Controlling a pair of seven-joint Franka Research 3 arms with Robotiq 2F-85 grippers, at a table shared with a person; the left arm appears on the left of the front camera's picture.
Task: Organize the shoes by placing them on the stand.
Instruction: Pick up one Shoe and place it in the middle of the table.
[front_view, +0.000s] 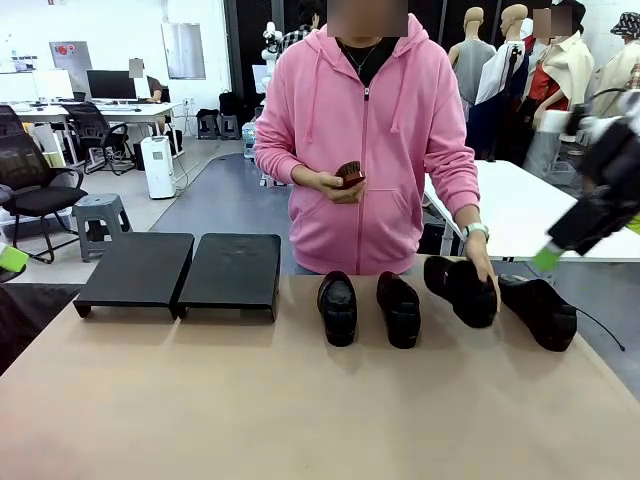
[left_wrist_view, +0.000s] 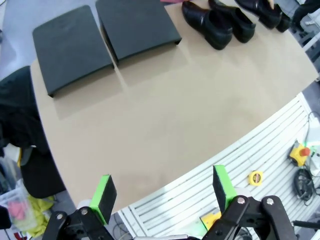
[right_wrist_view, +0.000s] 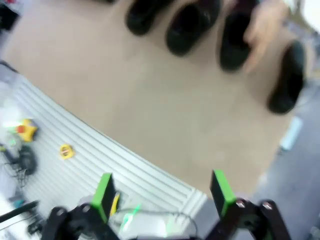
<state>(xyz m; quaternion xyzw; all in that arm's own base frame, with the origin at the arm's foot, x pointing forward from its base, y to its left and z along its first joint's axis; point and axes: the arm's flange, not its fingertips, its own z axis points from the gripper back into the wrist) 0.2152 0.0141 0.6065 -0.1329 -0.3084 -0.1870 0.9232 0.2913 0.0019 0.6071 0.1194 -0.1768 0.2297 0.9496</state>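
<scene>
- Front: your R gripper (front_view: 548, 256) hangs blurred, up and right of the shoes (front_view: 400, 308). All 4 sit in a row on the table (front_view: 300, 400), below-left of it. Person's hand (front_view: 480, 262) rests on the 3rd. Stand (front_view: 180, 270) is well left, far from that gripper.
- L wrist: your L gripper (left_wrist_view: 162, 192) has fingers spread wide, gripping nothing, over the table's near edge. Stand far ahead, up-left; shoes far ahead, up-right.
- R wrist: pic blurred. R gripper fingers spread wide, nothing between. Shoes ahead, the hand on one.
</scene>
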